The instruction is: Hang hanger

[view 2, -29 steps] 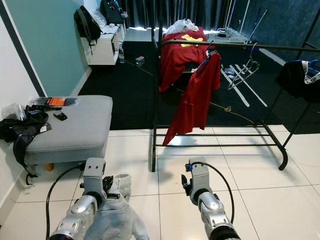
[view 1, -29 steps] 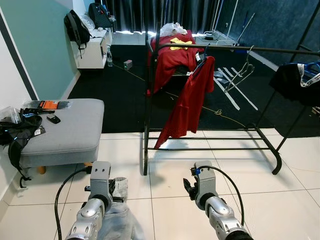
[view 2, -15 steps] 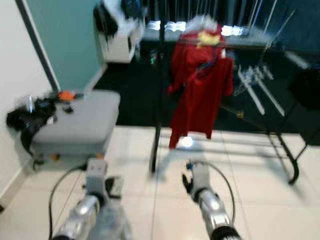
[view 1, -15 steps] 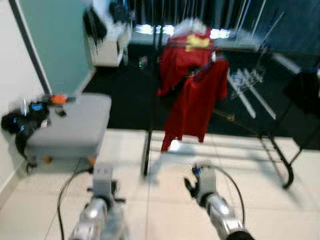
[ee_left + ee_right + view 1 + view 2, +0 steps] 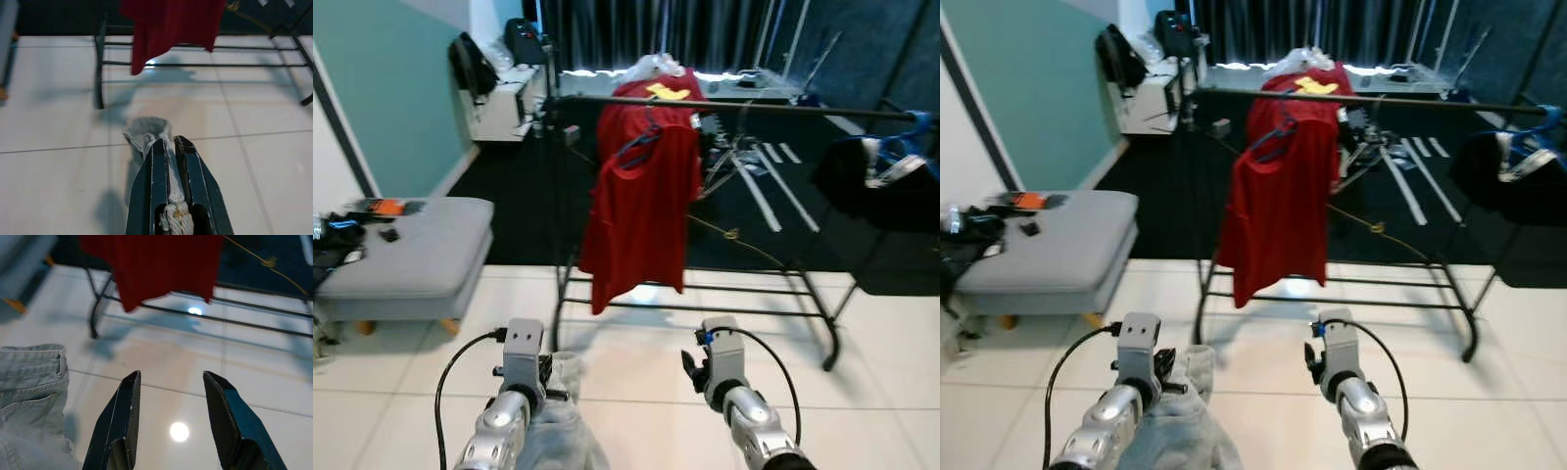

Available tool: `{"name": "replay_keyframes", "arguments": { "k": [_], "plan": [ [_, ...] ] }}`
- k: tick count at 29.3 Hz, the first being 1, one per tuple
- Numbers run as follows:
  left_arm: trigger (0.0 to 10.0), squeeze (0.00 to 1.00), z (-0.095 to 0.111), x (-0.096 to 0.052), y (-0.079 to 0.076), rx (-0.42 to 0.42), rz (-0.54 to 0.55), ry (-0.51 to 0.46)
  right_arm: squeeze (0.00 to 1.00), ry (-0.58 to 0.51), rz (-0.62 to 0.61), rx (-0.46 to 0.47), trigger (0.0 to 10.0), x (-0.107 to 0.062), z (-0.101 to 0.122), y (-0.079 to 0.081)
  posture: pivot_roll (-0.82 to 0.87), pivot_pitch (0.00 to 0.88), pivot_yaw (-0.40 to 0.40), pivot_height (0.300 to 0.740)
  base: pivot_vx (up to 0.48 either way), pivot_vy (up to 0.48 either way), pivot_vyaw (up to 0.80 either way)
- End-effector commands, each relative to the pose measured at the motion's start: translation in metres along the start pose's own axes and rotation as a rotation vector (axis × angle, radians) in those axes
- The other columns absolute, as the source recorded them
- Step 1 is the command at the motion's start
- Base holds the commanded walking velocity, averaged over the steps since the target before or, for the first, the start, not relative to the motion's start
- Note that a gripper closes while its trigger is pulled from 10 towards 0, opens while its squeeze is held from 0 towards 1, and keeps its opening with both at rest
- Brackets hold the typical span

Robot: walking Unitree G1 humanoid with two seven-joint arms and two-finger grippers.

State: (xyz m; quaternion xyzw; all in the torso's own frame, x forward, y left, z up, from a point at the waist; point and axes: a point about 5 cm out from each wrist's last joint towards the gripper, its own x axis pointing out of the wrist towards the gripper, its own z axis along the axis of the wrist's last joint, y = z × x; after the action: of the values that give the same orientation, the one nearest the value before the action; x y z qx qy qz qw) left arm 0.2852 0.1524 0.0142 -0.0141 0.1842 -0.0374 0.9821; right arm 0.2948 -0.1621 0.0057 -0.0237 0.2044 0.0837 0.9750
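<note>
I see white floor tiles (image 5: 862,372), a black clothes rack (image 5: 822,114) ahead with a red shirt (image 5: 641,215). Left pincer (image 5: 168,147) pinches grey jeans (image 5: 1175,431); right pincer (image 5: 171,382) spread.

At my twelve o'clock stands a black clothes rack (image 5: 822,338) on the white tiled floor (image 5: 881,392), with a red shirt (image 5: 641,220) hanging from its top bar and a black garment (image 5: 876,181) at about one o'clock. At my ten o'clock a grey ottoman (image 5: 406,264) carries a few small items. Further back at eleven o'clock, a black backpack (image 5: 470,64) rests against the teal wall (image 5: 391,98).
</note>
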Motion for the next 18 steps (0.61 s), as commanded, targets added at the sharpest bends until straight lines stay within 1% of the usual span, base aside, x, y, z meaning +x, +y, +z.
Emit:
{"name": "replay_keyframes", "arguments": {
  "k": [1,5,6,9,13,18],
  "plan": [
    [10.0,0.0,0.0005,0.0004,-0.0004,0.006,-0.003,0.002,0.0,0.003,0.007,0.01,10.0,0.0001,-0.0016,0.004,0.01,0.003,-0.046,0.74,0.0,-0.48,0.0],
    [10.0,0.0,0.0015,0.0012,-0.0017,0.009,-0.008,0.003,0.0,-0.001,0.002,0.013,10.0,0.0007,0.0,0.003,0.0,0.009,-0.047,0.74,0.0,-0.48,0.0],
    [10.0,0.0,0.0031,0.0013,-0.0023,0.019,-0.012,-0.006,0.0,-0.002,0.001,0.014,10.0,0.0009,0.0004,0.0029,0.0,0.014,-0.046,0.74,0.0,0.0,0.0],
    [10.0,0.0,0.0029,0.0015,-0.0028,0.014,-0.015,0.002,0.0,-0.003,0.0,0.014,10.0,0.001,0.0006,0.0029,0.0,0.014,-0.045,0.74,0.0,0.0,0.0],
    [10.0,0.0,0.0062,0.003,-0.0068,0.024,-0.039,-0.005,0.0,-0.004,-0.007,0.02,10.0,0.0001,-0.0005,0.0017,0.0,0.017,-0.037,0.74,0.0,0.474,0.0],
    [10.0,0.0,0.0072,0.0039,-0.0081,0.023,-0.046,-0.004,0.0,-0.004,-0.012,0.023,10.0,-0.0004,-0.0011,0.0009,-0.01,0.018,-0.033,0.74,0.0,0.473,0.0]
  ]
}}
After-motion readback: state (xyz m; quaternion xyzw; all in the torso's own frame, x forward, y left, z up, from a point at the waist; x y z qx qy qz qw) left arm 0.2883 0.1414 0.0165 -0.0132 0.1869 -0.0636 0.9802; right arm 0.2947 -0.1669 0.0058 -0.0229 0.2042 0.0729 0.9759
